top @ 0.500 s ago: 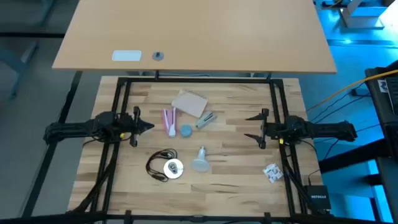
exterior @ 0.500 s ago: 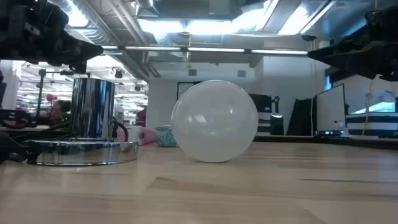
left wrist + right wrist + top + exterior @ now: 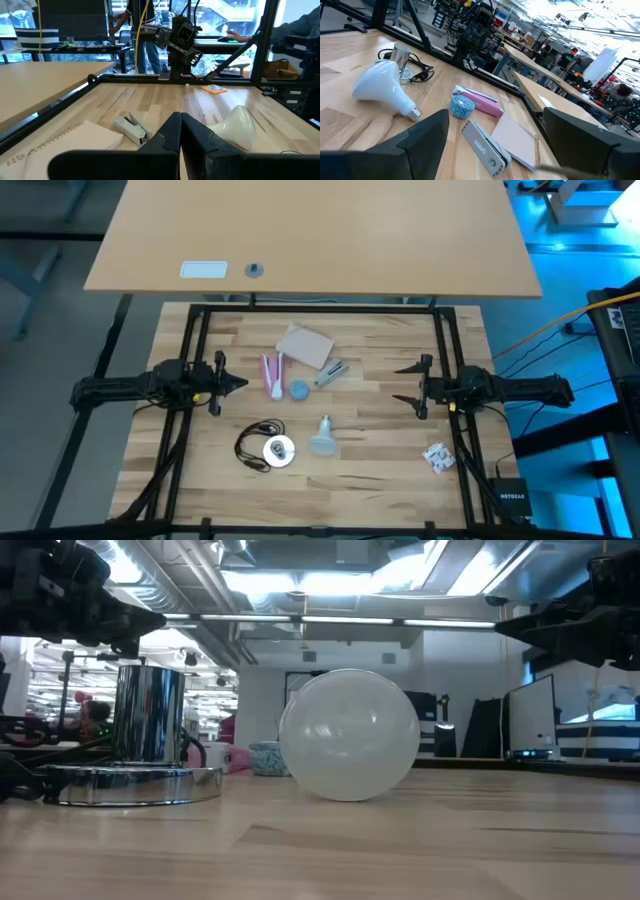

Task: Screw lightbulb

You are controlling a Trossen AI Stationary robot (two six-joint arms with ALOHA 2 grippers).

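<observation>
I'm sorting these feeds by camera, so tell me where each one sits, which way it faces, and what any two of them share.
High: above the table, looking straight down; both arms show, left gripper shut, right gripper open.
Low: at tabletop height, looking level at the lightbulb; dark arm parts at the top corners.
Left wrist: on the left arm, looking across the table past its shut fingers.
Right wrist: on the right arm, looking across past its open fingers.
Shared: every view shows the lightbulb.

The wooden table [image 3: 380, 460] carries the lightbulb [image 3: 321, 439], socket disc [image 3: 278, 450], notepad [image 3: 304, 346] — all lying apart.
</observation>
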